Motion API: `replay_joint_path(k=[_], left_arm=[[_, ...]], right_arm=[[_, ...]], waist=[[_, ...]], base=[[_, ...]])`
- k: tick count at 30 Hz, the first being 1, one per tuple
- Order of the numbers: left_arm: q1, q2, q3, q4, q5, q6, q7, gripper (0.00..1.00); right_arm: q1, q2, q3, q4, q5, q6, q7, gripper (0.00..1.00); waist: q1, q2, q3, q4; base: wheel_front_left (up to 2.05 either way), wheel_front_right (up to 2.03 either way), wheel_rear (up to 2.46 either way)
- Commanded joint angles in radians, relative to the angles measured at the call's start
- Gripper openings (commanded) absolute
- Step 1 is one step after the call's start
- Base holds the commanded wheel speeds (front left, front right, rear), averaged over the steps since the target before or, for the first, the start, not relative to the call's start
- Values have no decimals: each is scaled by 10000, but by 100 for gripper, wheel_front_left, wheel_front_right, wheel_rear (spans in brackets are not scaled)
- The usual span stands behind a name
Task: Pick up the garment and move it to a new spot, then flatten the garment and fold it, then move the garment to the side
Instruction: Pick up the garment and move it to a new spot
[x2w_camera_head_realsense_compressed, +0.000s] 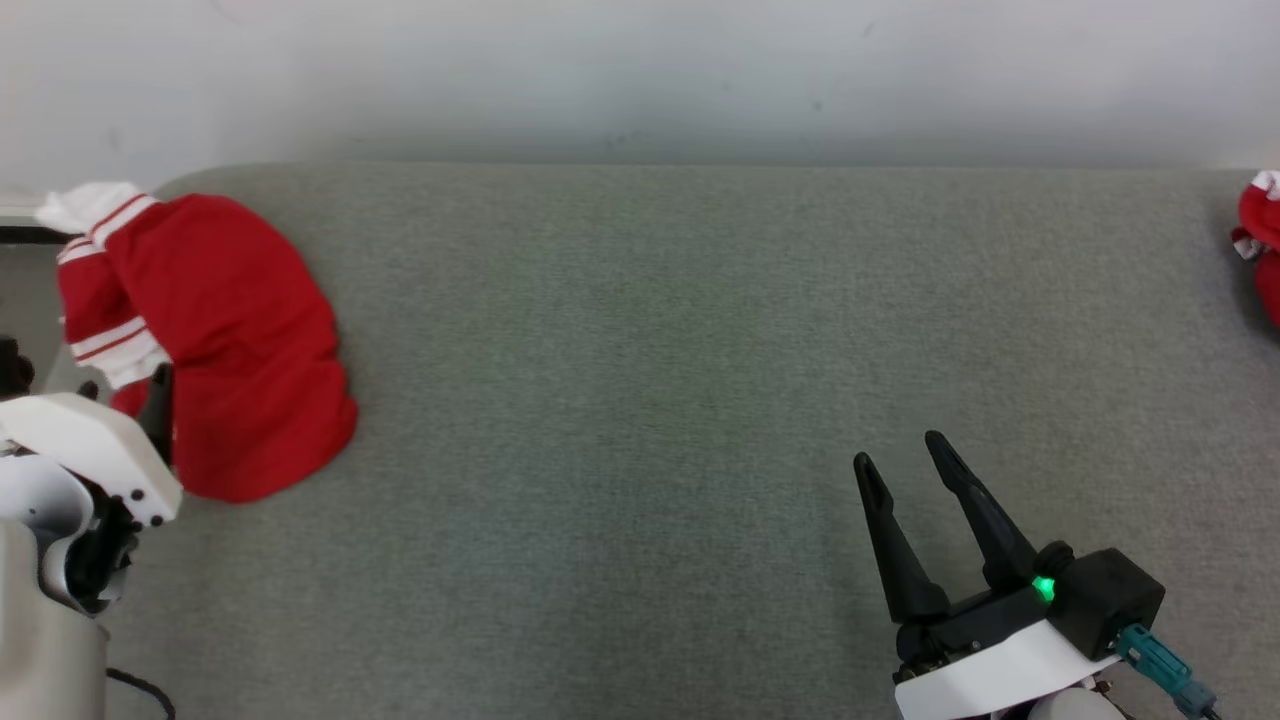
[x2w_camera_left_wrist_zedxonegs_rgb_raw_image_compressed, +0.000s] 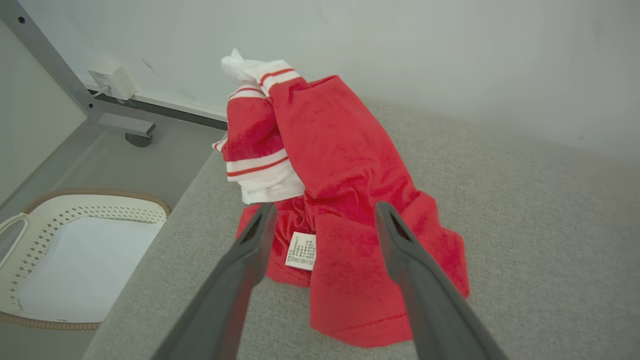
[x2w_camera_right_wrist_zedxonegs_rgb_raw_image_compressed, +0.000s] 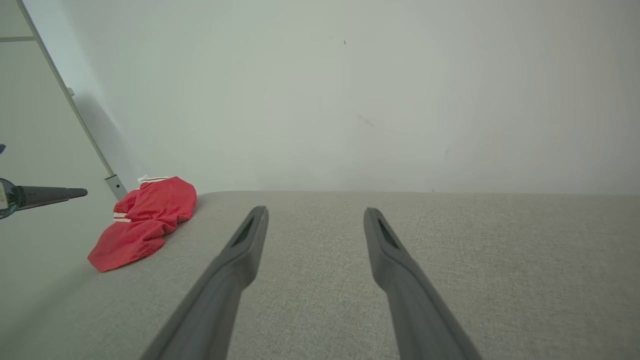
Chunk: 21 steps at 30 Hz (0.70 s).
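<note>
A crumpled red garment (x2w_camera_head_realsense_compressed: 240, 330) with white striped cuffs lies at the left end of the grey fabric-covered surface (x2w_camera_head_realsense_compressed: 640, 400). My left gripper (x2w_camera_head_realsense_compressed: 155, 390) hovers at its near edge, largely hidden behind the white wrist. In the left wrist view the left gripper (x2w_camera_left_wrist_zedxonegs_rgb_raw_image_compressed: 325, 207) is open, its fingers framing the garment (x2w_camera_left_wrist_zedxonegs_rgb_raw_image_compressed: 345, 160) and a white care label (x2w_camera_left_wrist_zedxonegs_rgb_raw_image_compressed: 301, 251), with nothing held. My right gripper (x2w_camera_head_realsense_compressed: 899, 451) stands open over bare surface at the lower right. In the right wrist view the right gripper (x2w_camera_right_wrist_zedxonegs_rgb_raw_image_compressed: 315, 210) holds nothing and the garment (x2w_camera_right_wrist_zedxonegs_rgb_raw_image_compressed: 150, 220) lies far left.
Another red and white cloth (x2w_camera_head_realsense_compressed: 1262, 240) sits at the surface's far right edge. A white perforated basket (x2w_camera_left_wrist_zedxonegs_rgb_raw_image_compressed: 75, 200) stands on the floor beside the left end. A metal frame leg with a caster (x2w_camera_left_wrist_zedxonegs_rgb_raw_image_compressed: 137, 137) is near the wall, which runs close behind.
</note>
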Motion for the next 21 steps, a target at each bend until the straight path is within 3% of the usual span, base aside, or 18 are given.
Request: replay_joint_path(k=[1,10,16,17,18,19,20,21], left_arm=[[-160,164,-8,385,-30,-40,-126,100],[-535,470,178,3219,-545,-74,-260,100],[-451,277,-262,4680,-777,-163,885,100],[-497,296,-300,4739,-837,-170,873,75],[-497,296,-300,4739,-837,-170,873,75],[-552,281,-358,4710,-920,-175,746,42],[-608,278,-412,4658,-1036,-175,599,0],[-643,294,-477,4604,-1146,-174,472,0]], right_arm=[[-191,-2,-2,20,-27,-19,-28,100],[-515,78,90,59,-70,-19,-30,100],[-509,113,28,123,-41,-19,-30,100],[-494,119,5,138,-42,-19,-30,100],[-494,119,5,138,-42,-19,-30,100],[-468,123,-19,159,-41,-19,-30,100],[-443,127,-35,174,-30,-19,-30,100],[-425,131,-46,185,-13,-19,-30,100]], waist=[[-2,0,542,-617],[-2,0,1105,-1504],[-2,0,1087,-1652],[-2,0,1045,-1641],[-2,0,1045,-1641],[-2,0,989,-1622],[-2,0,919,-1597],[-2,0,839,-1567]], base=[[0,0,0],[0,0,0],[0,0,0],[0,0,0],[0,0,0],[0,0,0],[0,0,0],[0,0,0]])
